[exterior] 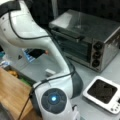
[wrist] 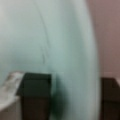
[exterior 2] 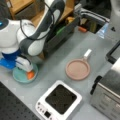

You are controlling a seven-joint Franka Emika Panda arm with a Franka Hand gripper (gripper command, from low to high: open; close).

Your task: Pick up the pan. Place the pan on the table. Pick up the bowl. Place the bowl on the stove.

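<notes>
Straddling the bowl's [exterior 2: 21, 76] rim, the pincer [exterior 2: 23, 65]; orange food piece [exterior 2: 30, 74] inside.

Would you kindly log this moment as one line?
pan on table | stove bare | gripper at bowl rim

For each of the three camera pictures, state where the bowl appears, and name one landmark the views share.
Front view: the bowl is hidden behind the arm.
Front view: bowl at lower left, under the gripper.
Wrist view: bowl fills the frame.
Shared landmark: the stove in both front views.
</notes>
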